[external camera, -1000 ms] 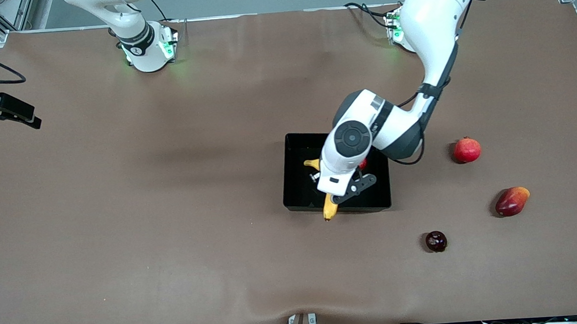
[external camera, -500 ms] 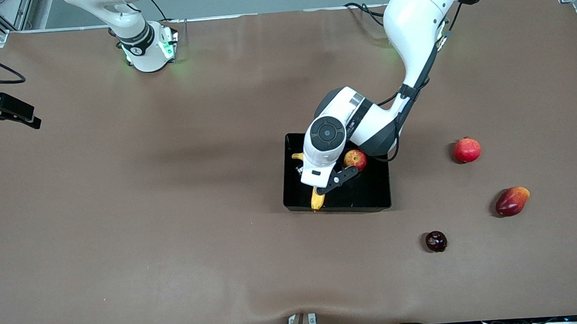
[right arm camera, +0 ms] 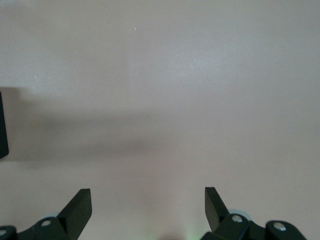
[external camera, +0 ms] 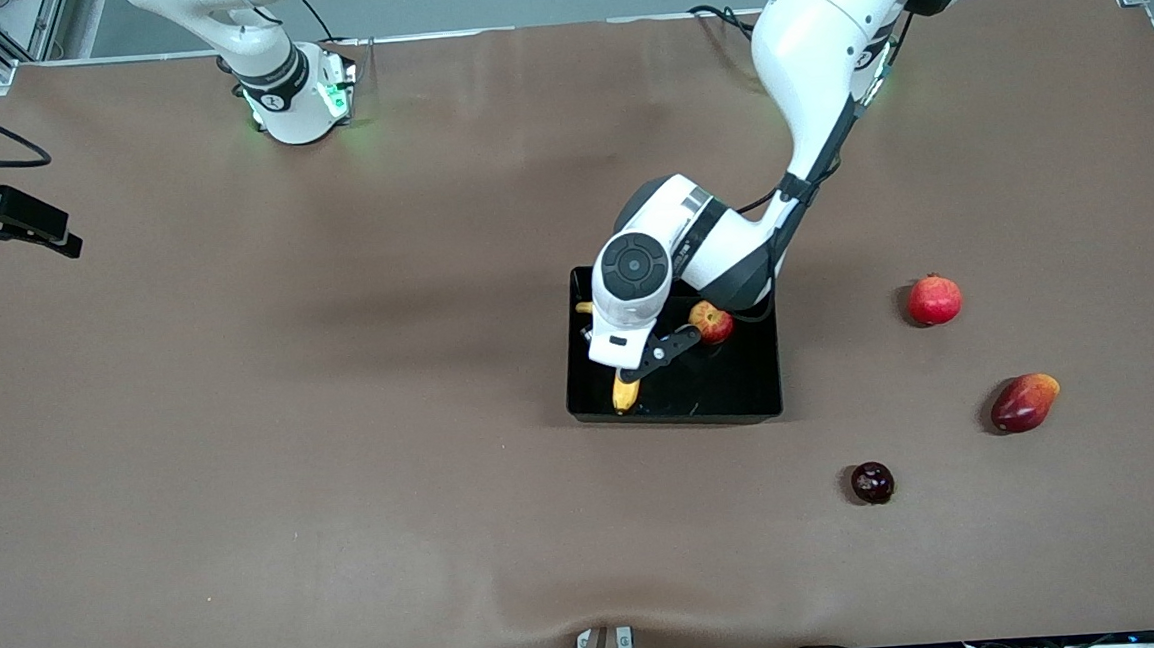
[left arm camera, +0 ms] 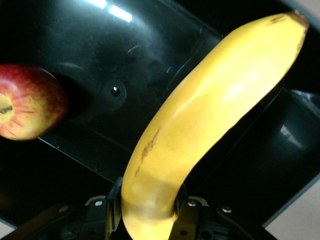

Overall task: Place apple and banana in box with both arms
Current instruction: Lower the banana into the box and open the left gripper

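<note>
The black box [external camera: 743, 409] lies mid-table. The apple [external camera: 712, 322], red with yellow patches, lies in it toward the left arm's end; it also shows in the left wrist view [left arm camera: 27, 107]. My left gripper [external camera: 617, 360] is over the part of the box toward the right arm's end, mostly hidden under its wrist. In the left wrist view the left gripper [left arm camera: 147, 207] is shut on the yellow banana [left arm camera: 200, 120], held low over the box floor [left arm camera: 115, 60]. The banana's ends [external camera: 625, 393] stick out from under the wrist. My right gripper [right arm camera: 147, 200] is open and empty over bare table, waiting.
A red pomegranate [external camera: 934, 300], a red-and-yellow fruit [external camera: 1024, 402] and a dark purple round fruit [external camera: 872, 482] lie on the brown table toward the left arm's end. My black right gripper juts in at the right arm's end.
My left arm has carried the banana toward the right arm's end. The banana's end that overhung the box's near wall is now inside. The apple has come into view.
</note>
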`<state>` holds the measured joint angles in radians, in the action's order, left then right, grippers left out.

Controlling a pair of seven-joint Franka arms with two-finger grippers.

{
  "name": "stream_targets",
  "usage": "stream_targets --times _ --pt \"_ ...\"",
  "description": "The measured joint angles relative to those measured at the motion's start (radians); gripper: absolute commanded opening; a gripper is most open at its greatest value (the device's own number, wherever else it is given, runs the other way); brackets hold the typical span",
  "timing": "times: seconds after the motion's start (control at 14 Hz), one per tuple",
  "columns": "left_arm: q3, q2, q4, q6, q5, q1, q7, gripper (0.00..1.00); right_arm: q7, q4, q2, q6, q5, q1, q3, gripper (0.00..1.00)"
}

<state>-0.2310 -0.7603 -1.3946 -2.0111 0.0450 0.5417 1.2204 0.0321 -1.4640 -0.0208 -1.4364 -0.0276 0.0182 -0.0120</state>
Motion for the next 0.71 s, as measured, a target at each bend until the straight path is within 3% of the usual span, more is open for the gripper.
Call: stream_targets --times 0.29,0.36,0.43,0.71 --pt "0.001 -0.033 0.0 -0.001 0.003 0.019 0.011 0.0 0.0 0.0 0.0 0.0 0.0 0.0 0.0 1.0" --pt "0.001 -0.039 0.0 -0.001 0.009 0.021 0.016 0.41 0.0 0.0 0.0 0.0 0.0 0.0 0.0 1.0" --pt "0.001 -0.045 0.0 -0.003 0.012 0.022 0.018 0.99 0.0 0.0 0.0 0.0 0.0 0.0 0.0 1.0" --pt "0.043 -0.05 0.013 -0.011 0.029 0.02 0.018 1.0 0.0 0.0 0.0 0.0 0.0 0.0 0.0 1.0"
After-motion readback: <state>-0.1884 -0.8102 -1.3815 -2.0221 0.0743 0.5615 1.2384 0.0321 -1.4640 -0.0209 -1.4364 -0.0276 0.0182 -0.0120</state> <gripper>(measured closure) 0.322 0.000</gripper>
